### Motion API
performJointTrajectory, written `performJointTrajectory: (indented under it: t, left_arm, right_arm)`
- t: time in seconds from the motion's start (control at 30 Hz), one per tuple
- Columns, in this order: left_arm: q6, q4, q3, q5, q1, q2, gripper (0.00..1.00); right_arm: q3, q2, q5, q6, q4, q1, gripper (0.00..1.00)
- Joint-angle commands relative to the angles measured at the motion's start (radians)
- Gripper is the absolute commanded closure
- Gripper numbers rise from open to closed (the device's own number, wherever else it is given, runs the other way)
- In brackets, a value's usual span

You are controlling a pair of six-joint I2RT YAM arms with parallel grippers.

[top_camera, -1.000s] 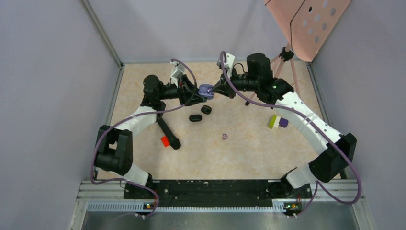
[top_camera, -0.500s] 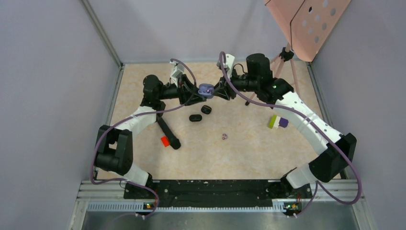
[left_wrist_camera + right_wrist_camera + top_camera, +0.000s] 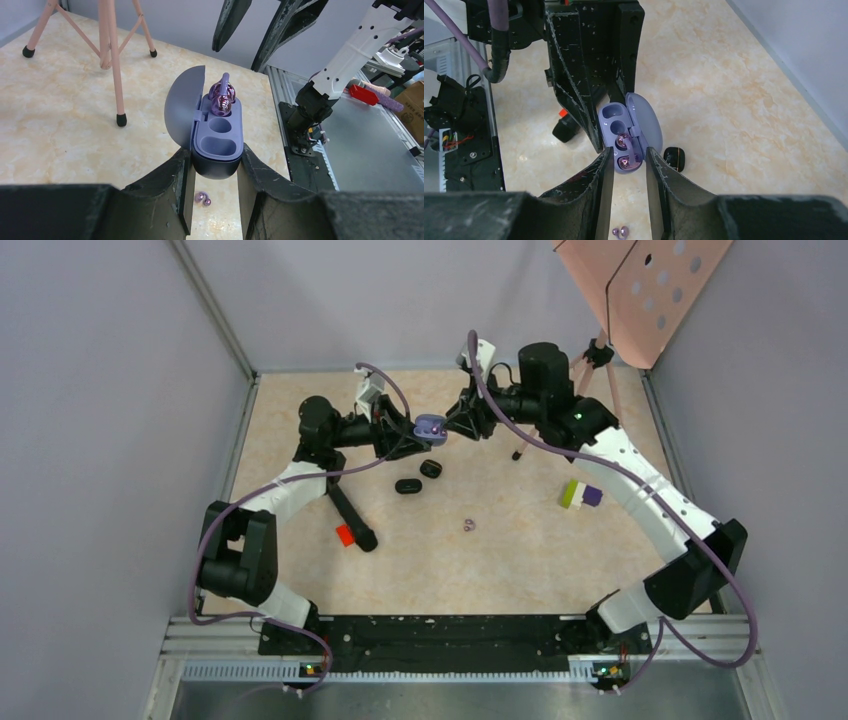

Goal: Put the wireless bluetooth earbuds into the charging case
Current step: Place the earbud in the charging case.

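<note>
My left gripper [image 3: 413, 434] is shut on the base of an open purple charging case [image 3: 430, 425] and holds it above the table. In the left wrist view the case [image 3: 217, 145] has one shiny purple earbud [image 3: 222, 97] in its far slot, and the near slot is empty. My right gripper [image 3: 455, 423] is open and empty, just above the case's far end. In the right wrist view its fingers [image 3: 605, 175] flank the seated earbud [image 3: 626, 154]. A second purple earbud [image 3: 469, 525] lies on the table; it also shows in the left wrist view [image 3: 202, 199] and the right wrist view [image 3: 620, 231].
Two small black cases [image 3: 431, 468] [image 3: 407, 486] lie below the grippers. A long black flashlight [image 3: 352, 515] with a red piece [image 3: 345, 534] lies to the left. Green and purple blocks [image 3: 580, 494] sit to the right. A pink tripod [image 3: 598, 352] stands at the back right.
My right wrist has lifted and pulled back slightly from the case. The left gripper and the case have stayed put.
</note>
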Motion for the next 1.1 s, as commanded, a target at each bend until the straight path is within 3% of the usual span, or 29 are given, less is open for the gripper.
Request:
performJointTrajectory:
  t: [0.0, 0.43, 1.07]
  left_arm:
    - [0.022, 0.04, 0.035, 0.014, -0.004, -0.029, 1.0]
    - [0.047, 0.015, 0.033, 0.009, -0.005, -0.034, 1.0]
    - [0.07, -0.006, 0.036, 0.004, -0.007, -0.034, 1.0]
  right_arm:
    - [0.053, 0.03, 0.006, 0.014, 0.011, -0.002, 0.7]
    - [0.064, 0.069, 0.021, 0.152, 0.053, -0.002, 0.52]
    - [0.07, 0.12, 0.146, 0.258, 0.044, 0.0, 0.48]
